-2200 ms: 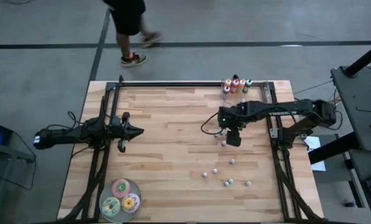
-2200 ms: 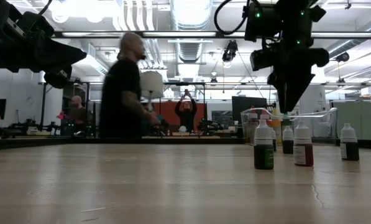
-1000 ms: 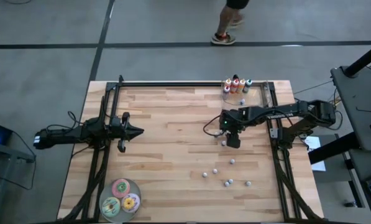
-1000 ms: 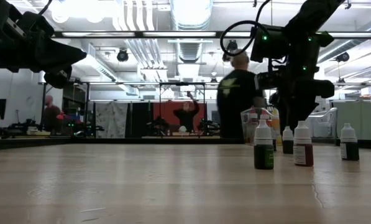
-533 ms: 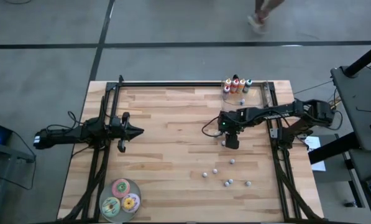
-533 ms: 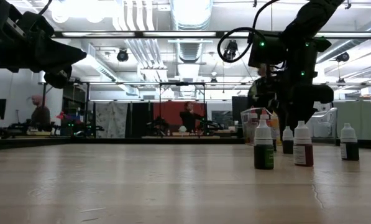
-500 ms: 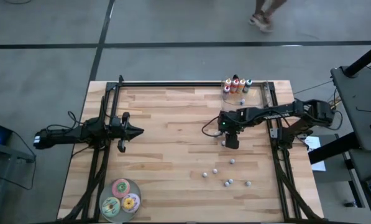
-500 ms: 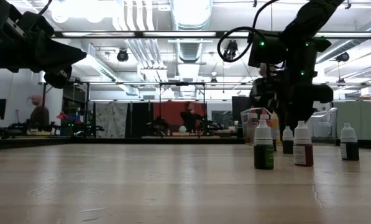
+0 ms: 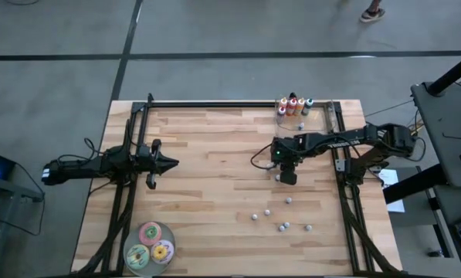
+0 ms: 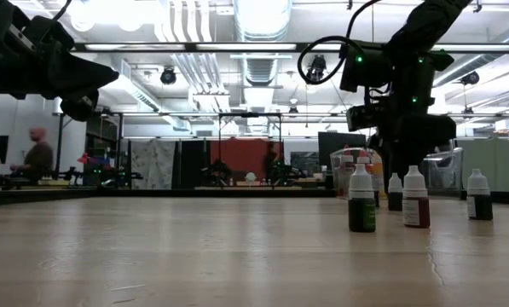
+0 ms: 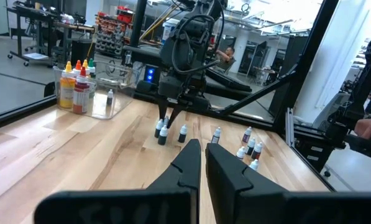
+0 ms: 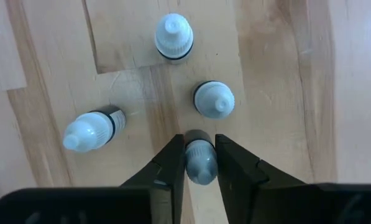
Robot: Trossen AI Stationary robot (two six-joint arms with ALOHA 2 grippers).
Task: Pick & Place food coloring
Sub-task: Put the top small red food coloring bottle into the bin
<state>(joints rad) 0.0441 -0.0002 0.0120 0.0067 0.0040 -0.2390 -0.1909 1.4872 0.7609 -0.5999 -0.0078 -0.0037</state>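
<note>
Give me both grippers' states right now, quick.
Left gripper: shut, holding nothing, waiting at the table's left side.
Right gripper: fingers closed around a small food coloring bottle standing on the table.

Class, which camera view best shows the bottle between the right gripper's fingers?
The right wrist view: the bottle sits between the right gripper fingers, seen from above. In the high view the gripper hides it. The low and left wrist views show that gripper among bottles, without a clear view of the grip.

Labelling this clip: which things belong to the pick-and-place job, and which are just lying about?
Job:
- loose food coloring bottles
- bottle between the right tool fingers
- clear bin holding larger bottles

Lying about:
- three round discs
- left tool, parked
</note>
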